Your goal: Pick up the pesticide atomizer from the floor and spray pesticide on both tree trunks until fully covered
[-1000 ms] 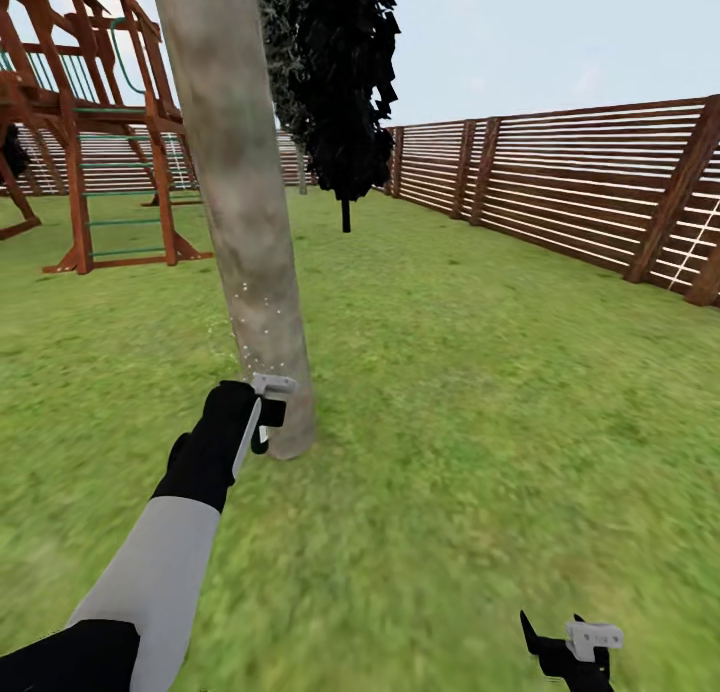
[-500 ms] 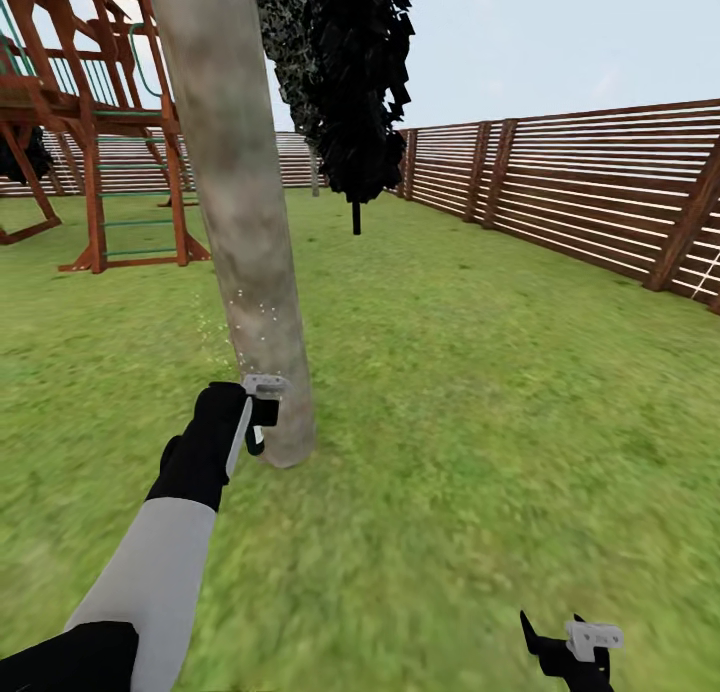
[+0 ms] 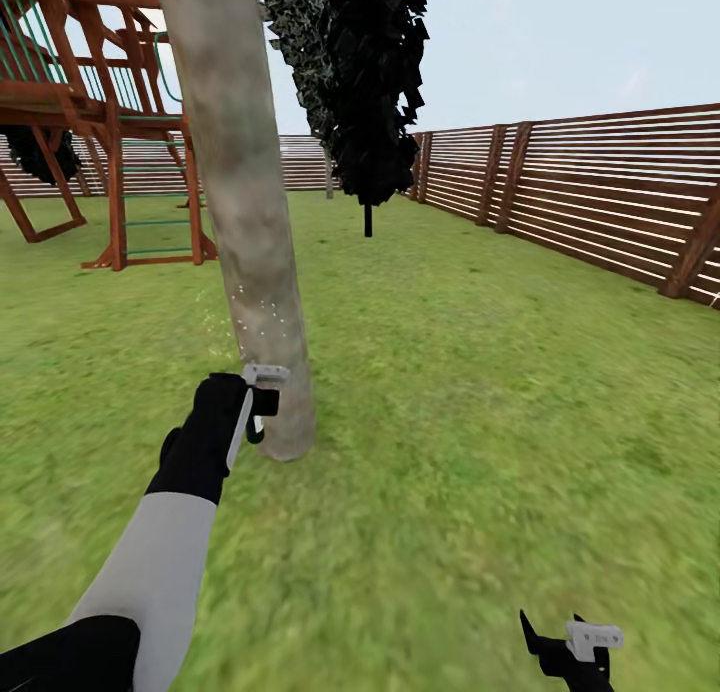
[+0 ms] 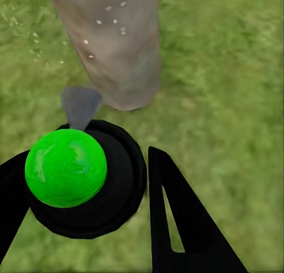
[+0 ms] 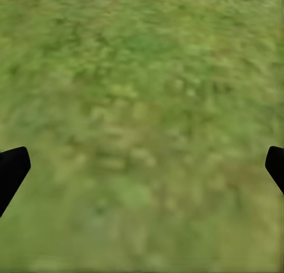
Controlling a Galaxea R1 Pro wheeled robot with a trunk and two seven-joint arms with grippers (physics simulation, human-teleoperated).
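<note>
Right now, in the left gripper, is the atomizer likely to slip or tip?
Probably not: the atomizer sits between the left gripper fingers, looking rigid. Its round green top might roll if dropped on the lawn.

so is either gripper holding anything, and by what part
The left gripper holds the atomizer, fingers either side of its round black body below the green top. The right gripper is open over grass.
</note>
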